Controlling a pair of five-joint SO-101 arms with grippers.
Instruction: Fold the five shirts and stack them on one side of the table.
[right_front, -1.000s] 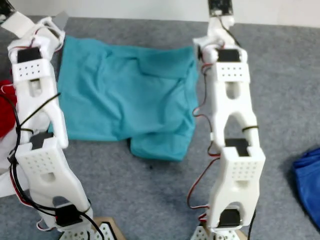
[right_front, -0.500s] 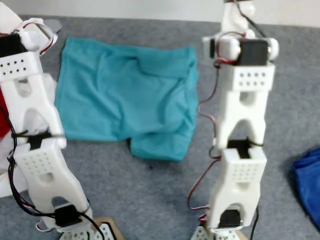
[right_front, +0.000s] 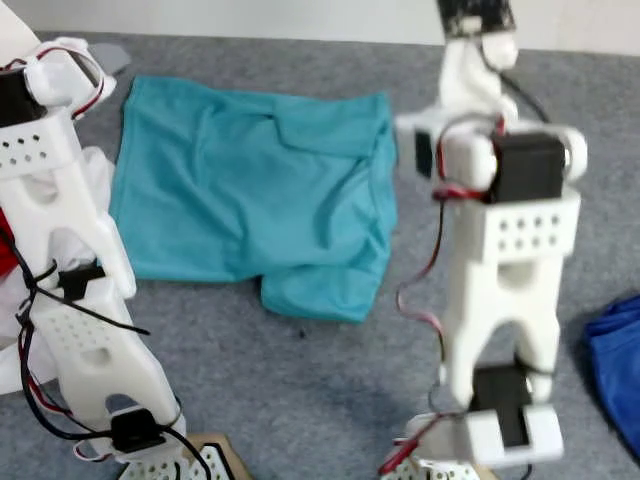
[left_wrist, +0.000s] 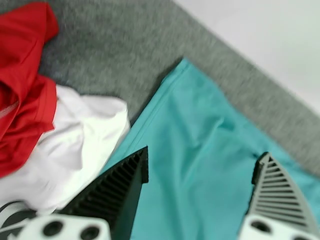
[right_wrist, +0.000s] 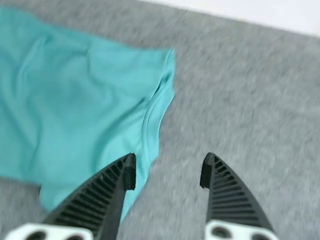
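Grey table holds a teal shirt, red shirt, white shirt, blue shirt.

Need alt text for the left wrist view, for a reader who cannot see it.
The left gripper, jaws open, hangs above a teal shirt spread on the grey table. Beside the teal shirt lie a white shirt and a red shirt.

Teal shirt flat on grey table between left arm and right arm.
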